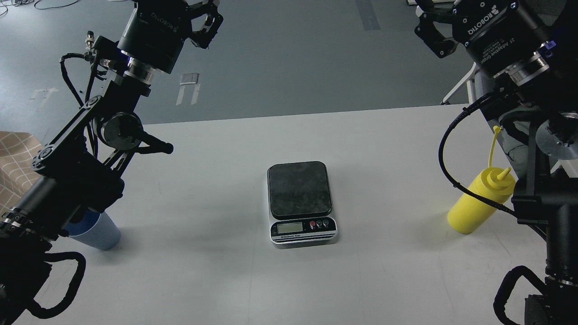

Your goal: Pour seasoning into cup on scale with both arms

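Note:
The scale lies at the middle of the white table, its dark plate bare. The light blue cup stands at the left, half hidden behind my left arm. The yellow seasoning bottle stands upright at the right, its cap strap sticking up, a cable of my right arm crossing it. My left gripper is high at the top left, far above the cup. My right gripper is high at the top right, above and behind the bottle. Both look spread and empty, with fingertips cut by the top edge.
Beyond the table's far edge is grey floor with a small flat grey piece. A white chair frame stands behind the right corner. A tan checked surface shows at the far left.

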`<state>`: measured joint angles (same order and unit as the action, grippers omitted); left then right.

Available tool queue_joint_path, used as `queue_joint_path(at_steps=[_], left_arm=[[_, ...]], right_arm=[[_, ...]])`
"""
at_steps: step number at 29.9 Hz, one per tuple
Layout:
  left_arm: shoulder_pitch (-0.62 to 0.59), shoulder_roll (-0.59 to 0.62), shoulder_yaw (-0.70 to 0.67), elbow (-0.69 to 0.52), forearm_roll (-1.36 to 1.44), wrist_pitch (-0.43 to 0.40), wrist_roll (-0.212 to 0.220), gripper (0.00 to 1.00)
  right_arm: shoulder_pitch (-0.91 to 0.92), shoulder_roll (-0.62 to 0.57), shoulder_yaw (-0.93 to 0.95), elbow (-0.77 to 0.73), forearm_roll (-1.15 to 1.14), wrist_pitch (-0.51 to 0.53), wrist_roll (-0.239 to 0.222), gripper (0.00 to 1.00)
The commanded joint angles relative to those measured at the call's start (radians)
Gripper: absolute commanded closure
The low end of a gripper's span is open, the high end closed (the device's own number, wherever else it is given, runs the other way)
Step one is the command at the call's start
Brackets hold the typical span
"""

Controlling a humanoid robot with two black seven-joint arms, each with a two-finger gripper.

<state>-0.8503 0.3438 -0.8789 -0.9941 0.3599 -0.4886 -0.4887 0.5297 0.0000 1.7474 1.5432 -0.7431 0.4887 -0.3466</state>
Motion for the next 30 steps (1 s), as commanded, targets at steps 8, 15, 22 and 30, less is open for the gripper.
queue_joint_path(at_steps=[8, 15, 22, 30], left_arm=[[0.017, -0.002, 0.015, 0.005, -0.002, 0.000, 0.000, 0.02], [0.030, -0.012, -0.003, 0.002, -0.006, 0.048, 0.000, 0.02], [0.042, -0.023, -0.026, 0.002, -0.006, 0.047, 0.000, 0.02], [0.056, -0.023, -0.031, 0.003, -0.004, 0.036, 0.000, 0.02]], right_arm=[[0.003, 0.000, 0.000, 0.006, 0.002, 0.000, 0.000, 0.01], [0.001, 0.000, -0.003, 0.015, -0.028, -0.019, 0.000, 0.01], [-0.007, 0.000, -0.011, 0.011, -0.082, -0.021, -0.002, 0.00], [-0.019, 0.000, -0.012, 0.008, -0.082, -0.019, -0.002, 0.00]])
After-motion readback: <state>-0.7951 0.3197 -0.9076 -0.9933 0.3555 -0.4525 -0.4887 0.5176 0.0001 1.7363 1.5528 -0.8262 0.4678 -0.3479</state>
